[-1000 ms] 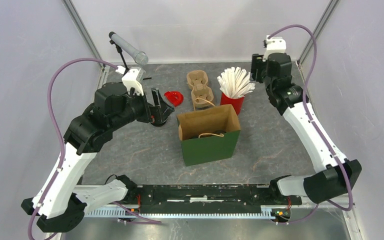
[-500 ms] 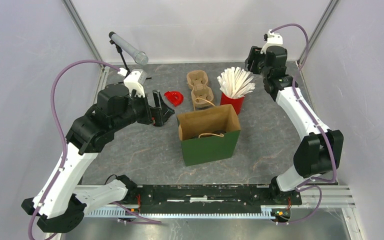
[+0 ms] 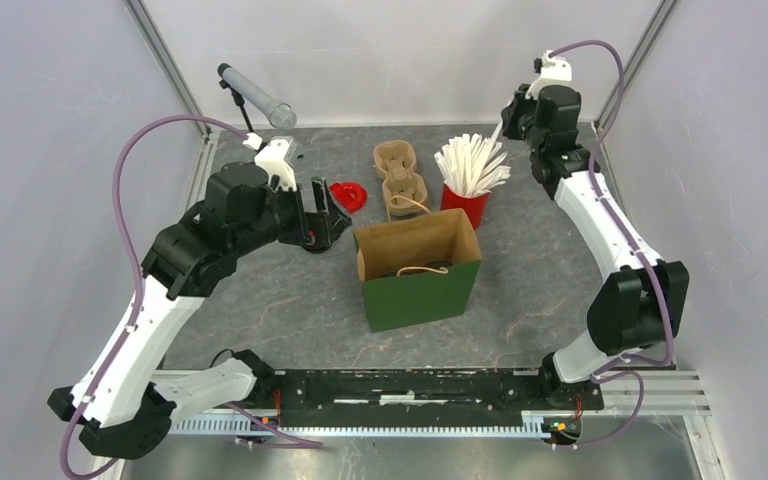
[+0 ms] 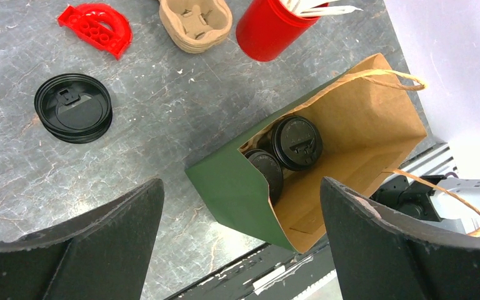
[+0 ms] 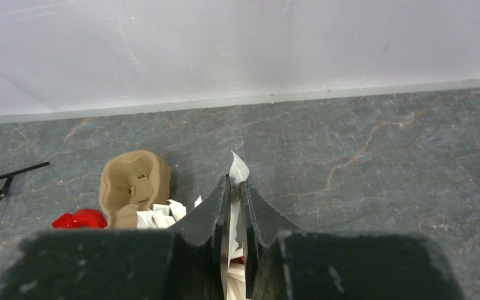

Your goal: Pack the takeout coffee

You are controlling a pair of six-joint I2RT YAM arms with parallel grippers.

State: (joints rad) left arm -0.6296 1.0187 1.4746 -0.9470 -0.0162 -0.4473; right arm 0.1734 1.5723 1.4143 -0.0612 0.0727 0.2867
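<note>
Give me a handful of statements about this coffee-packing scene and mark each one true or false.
1. The green bag holds two lidded cups. True.
2. The left tool is shut. False: its jaws stand wide open, holding nothing.
3. The right tool is shut on a white straw. True.
4. The red cup lies on its side. False: it stands upright, full of straws.
5. The stack of black lids sits in the bag. False: it rests on the table, apart from the bag.
</note>
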